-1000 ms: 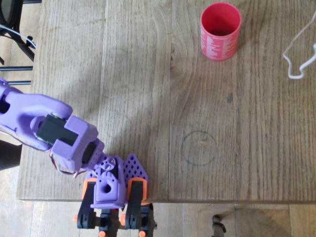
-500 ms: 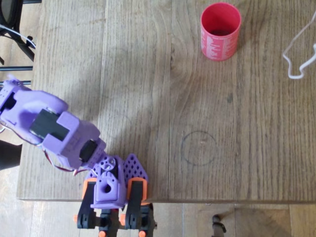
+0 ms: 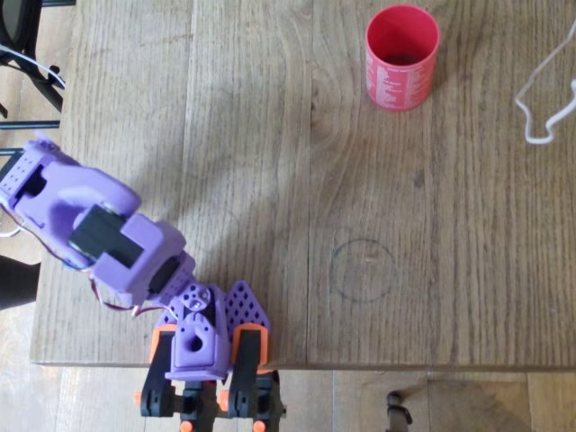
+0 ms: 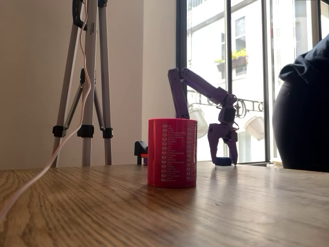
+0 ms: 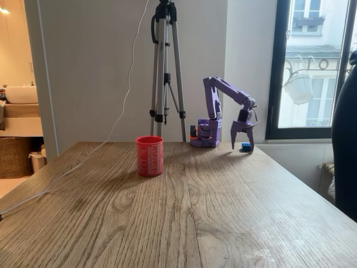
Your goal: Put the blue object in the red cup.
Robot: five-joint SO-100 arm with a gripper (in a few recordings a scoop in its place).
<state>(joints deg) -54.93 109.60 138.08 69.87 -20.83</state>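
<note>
The red cup (image 3: 401, 56) stands upright near the top edge, right of centre, in the overhead view, and it also shows in both fixed views (image 4: 172, 153) (image 5: 149, 156). The blue object (image 4: 223, 161) (image 5: 245, 147) is a small brick lying on the table near the arm's base, well away from the cup. My gripper (image 4: 223, 154) (image 5: 242, 144) points down, open, with a finger on either side of the brick and its tips close to the table. In the overhead view the purple arm (image 3: 108, 234) is bent over the table's left edge and covers the brick.
A white cable (image 3: 540, 99) lies at the table's left edge. A tripod (image 5: 166, 67) stands behind the table beside the arm's base (image 5: 205, 134). A person's dark-clothed body (image 4: 303, 118) is at the right edge. A faint drawn circle (image 3: 362, 268) marks the wood.
In the overhead view the arm's links have shifted a little over the table's left edge, and the elbow end has come further into the picture. The cup has not moved.
</note>
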